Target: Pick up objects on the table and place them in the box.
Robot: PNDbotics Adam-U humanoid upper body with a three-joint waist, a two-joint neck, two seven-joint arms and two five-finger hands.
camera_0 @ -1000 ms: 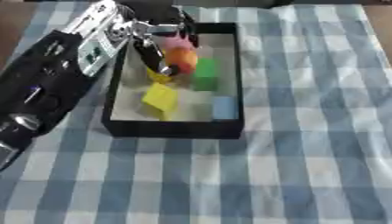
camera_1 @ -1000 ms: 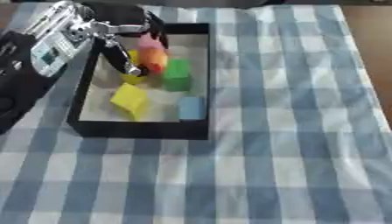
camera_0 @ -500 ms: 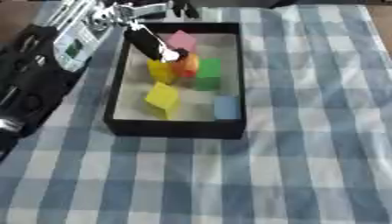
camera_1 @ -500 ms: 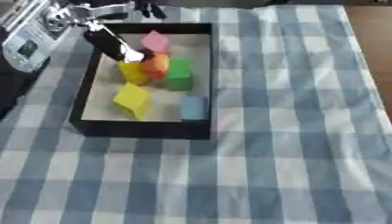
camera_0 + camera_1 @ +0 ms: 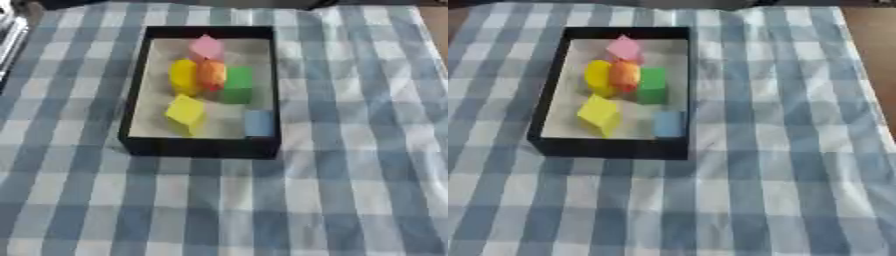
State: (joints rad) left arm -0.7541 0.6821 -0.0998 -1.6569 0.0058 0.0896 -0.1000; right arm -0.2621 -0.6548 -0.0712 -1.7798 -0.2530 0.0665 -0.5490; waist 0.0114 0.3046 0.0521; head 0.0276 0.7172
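A black box [image 5: 199, 148] with a pale floor stands on the checked cloth, left of the middle. Inside it lie a pink block [image 5: 207, 47] at the far end, a rounded yellow piece [image 5: 183, 76], an orange piece [image 5: 211, 75] and a green block [image 5: 237, 85] side by side in the middle. A yellow block [image 5: 185, 111] and a pale blue block [image 5: 259, 122] lie at the near end. Neither hand shows. Only a silver sliver of my left arm [image 5: 7, 35] sits at the upper left edge in the left eye view.
A blue and white checked cloth [image 5: 780, 150] covers the table, with a crease running along its right side. Bare brown tabletop [image 5: 877, 30] shows at the upper right. Dark shapes lie along the far edge.
My left arm and hand, which hung over the box's far left part, have drawn back to the left and out of view. The orange piece now lies between the yellow piece and the green block.
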